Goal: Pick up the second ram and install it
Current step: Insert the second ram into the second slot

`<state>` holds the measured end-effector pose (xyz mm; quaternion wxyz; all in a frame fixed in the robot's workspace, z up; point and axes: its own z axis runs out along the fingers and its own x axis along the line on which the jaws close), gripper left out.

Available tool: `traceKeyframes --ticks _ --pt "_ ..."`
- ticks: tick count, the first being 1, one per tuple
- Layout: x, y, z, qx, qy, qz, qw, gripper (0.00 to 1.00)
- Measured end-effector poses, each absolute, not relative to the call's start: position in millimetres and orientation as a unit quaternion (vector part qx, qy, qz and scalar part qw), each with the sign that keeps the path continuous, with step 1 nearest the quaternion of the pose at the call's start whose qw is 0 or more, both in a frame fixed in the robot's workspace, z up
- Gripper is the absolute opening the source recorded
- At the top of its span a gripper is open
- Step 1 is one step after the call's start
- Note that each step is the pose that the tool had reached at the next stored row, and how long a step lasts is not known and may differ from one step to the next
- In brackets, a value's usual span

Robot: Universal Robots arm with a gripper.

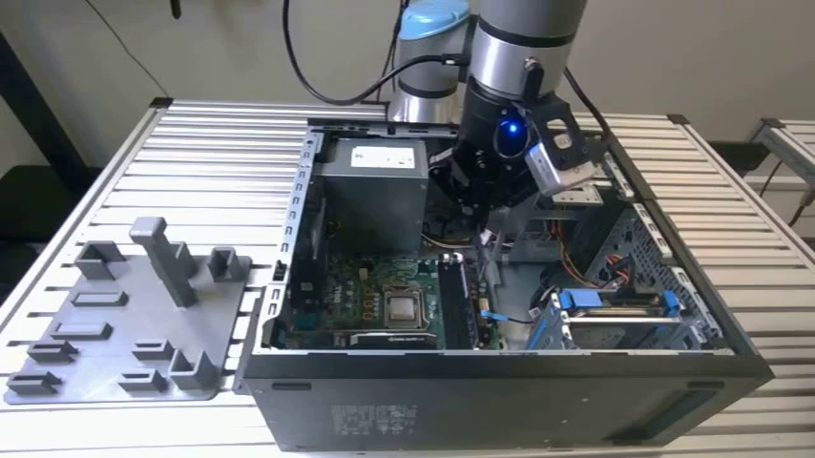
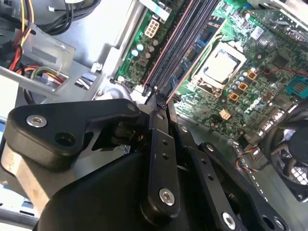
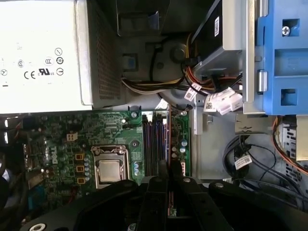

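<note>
**Ram pinched edge-on, right over the sockets**

- The arm reaches down into the open computer case [image 1: 510,382]. The gripper [image 3: 169,168] hangs directly above the memory sockets [image 3: 153,139], at their end nearest the power supply [image 3: 38,53].
- The fingers [image 3: 155,202] are pressed nearly together, with a narrow slit between them.
- In the first wrist view a thin brownish strip sits in that slit. I take it for the second ram [image 3: 169,204], seen edge-on and clamped by its flat faces. Little of it shows, so this is a judgement.
- Why held so: the slit runs in line with the memory sockets, so a board gripped this way lies parallel to the slots. Clamping it by the faces leaves the contact edge free and turned toward the sockets. That suits a part that has to go in long edge first.
- Ram relative to tool: it lies between the fingers, not beside or below them. I cannot tell whether its lower edge touches a socket or hangs just above.
- Surroundings, all reckoned from the memory sockets:
  - The processor socket [image 3: 109,169] is just beside them on the green motherboard [image 3: 57,139].
  - The cables [image 3: 159,86] are bunched beyond their power-supply end, close to the gripper.
  - The grey tray [image 1: 76,353] stands well apart, outside the case on the exterior view's left.
</note>
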<state>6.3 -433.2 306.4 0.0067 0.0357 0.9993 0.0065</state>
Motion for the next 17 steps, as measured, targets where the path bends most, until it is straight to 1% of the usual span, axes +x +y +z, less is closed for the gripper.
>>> traceKeyframes --ticks 10,14,17 --pt "1 -442 298 0.022 1.000 0.007 0.007 0.14" --pt "-14 -443 293 0.022 1.000 0.007 0.012 0.14" --pt "-17 -443 288 0.021 1.000 0.007 0.013 0.14"
